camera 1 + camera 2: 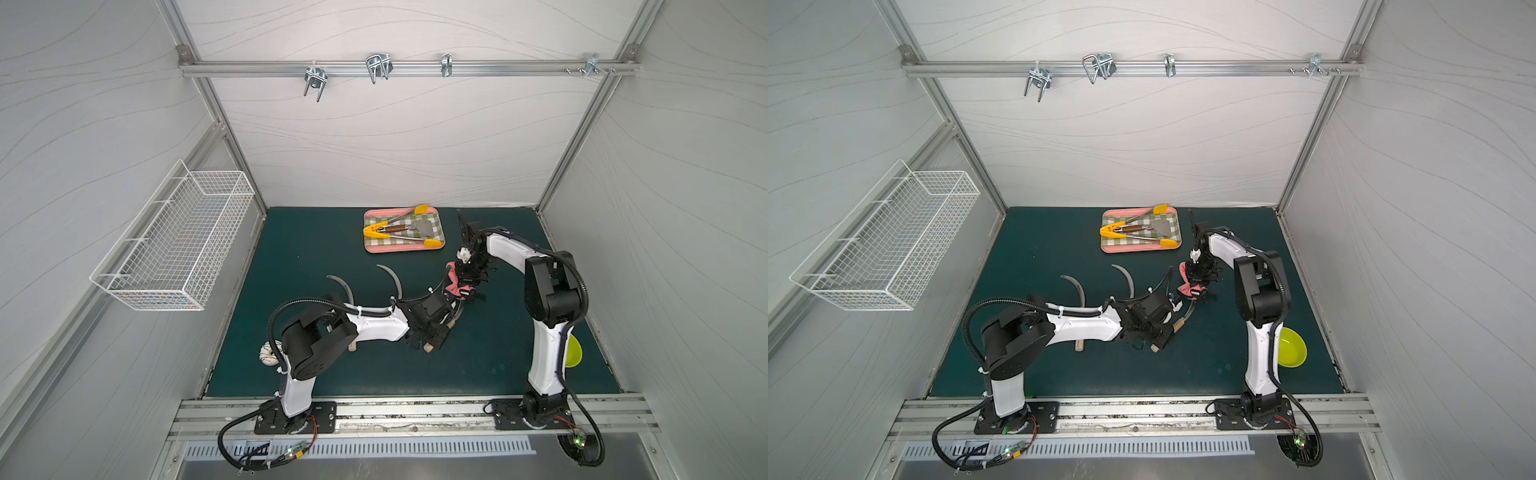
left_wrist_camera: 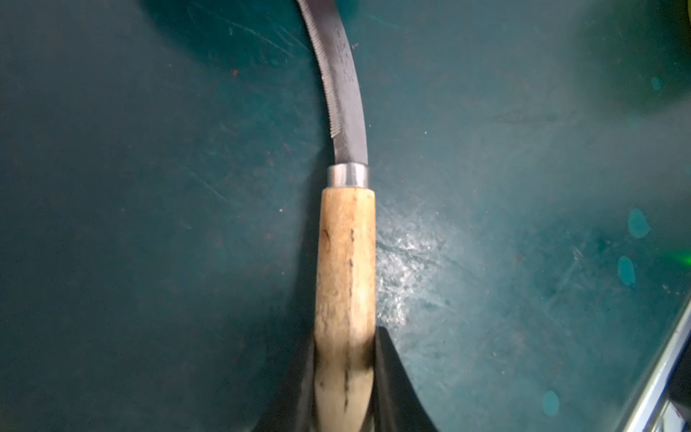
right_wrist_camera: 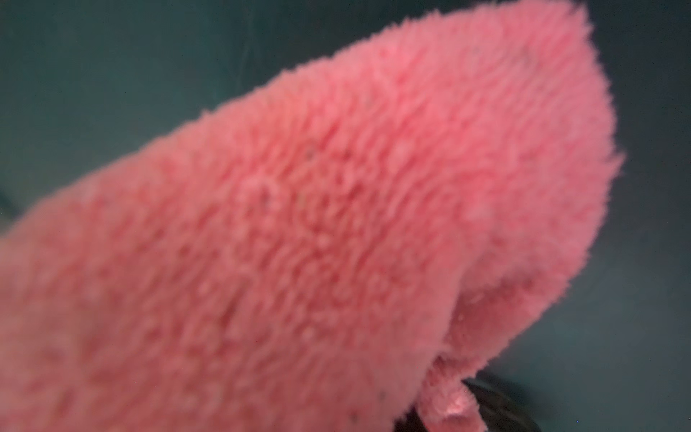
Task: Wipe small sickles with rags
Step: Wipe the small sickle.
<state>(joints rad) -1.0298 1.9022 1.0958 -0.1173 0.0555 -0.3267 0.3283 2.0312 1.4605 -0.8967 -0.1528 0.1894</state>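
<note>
Between the left gripper's [image 2: 346, 377] pinched jaws sits the pale handle of a sickle [image 2: 346, 262], its toothed blade curving away over the mat [image 2: 149, 224]. Near that blade's far end the right gripper [image 1: 464, 286] is clamped on the rag [image 3: 336, 224], pink pile outward; whether rag and blade touch cannot be told. Left of the left gripper lie a second sickle [image 1: 394, 279] and a third sickle [image 1: 344, 286]. Beyond the right gripper, well apart, a tray [image 1: 399, 251] carries tongs [image 1: 388, 237] and a spatula [image 1: 422, 226].

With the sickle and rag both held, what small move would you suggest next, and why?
Probably bring the right hand and its pink rag onto the blade. The left hand grips the sickle by its wooden handle, and the blade's visible stretch is bare.
</note>
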